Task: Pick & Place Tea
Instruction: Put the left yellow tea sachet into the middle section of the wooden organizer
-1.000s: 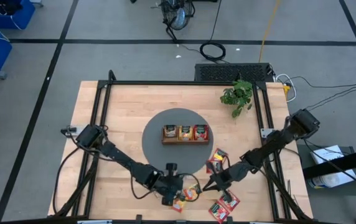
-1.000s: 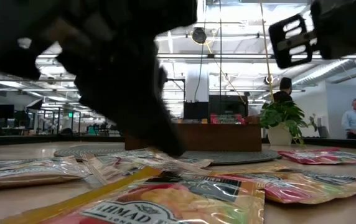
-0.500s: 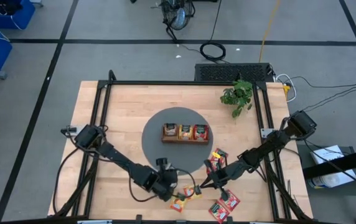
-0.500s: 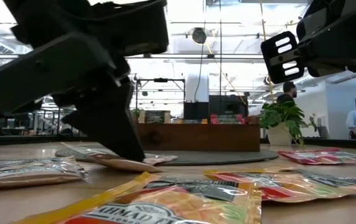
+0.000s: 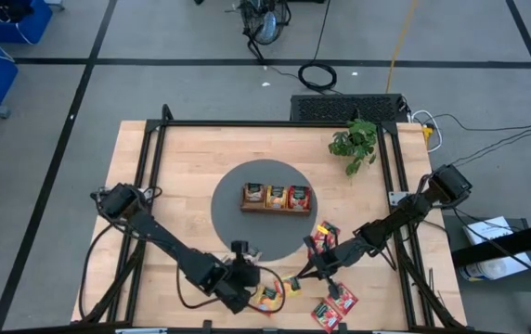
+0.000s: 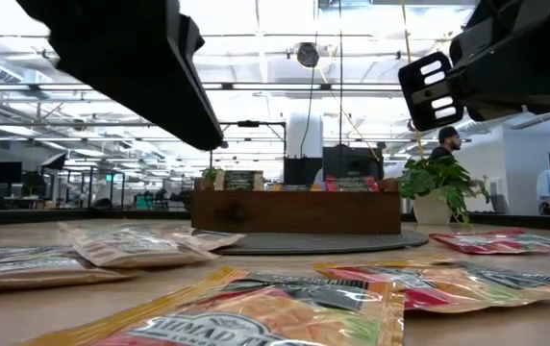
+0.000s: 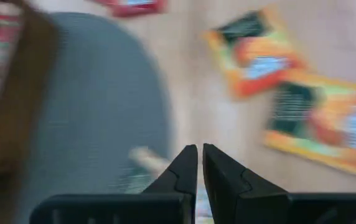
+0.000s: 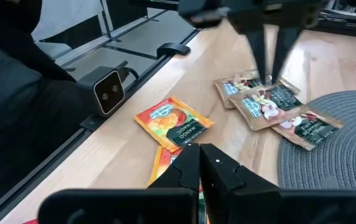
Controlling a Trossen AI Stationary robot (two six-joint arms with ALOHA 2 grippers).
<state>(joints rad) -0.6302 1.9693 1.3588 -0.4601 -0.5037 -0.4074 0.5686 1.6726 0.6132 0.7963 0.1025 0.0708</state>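
Note:
Tea sachets lie flat and scattered near the table's front edge: beige ones at the rim of the grey round mat, orange ones and red ones. My left gripper hangs above the beige sachets, fingers pointing down, open by only a narrow gap with nothing in it. My right gripper is shut and hovers over an orange sachet, holding nothing. The wooden tray stands on the mat with sachets in its compartments.
A potted plant stands at the back right. A black frame rail runs along the table's sides. Bare wood lies at the table's left and far parts. People show in the room beyond the table in the low view.
My left gripper, whose fingertips were down on a beige sachet at the mat's near edge, has risen clear of the table and tipped. The beige sachet now lies free on the table. My right gripper has sunk slightly.

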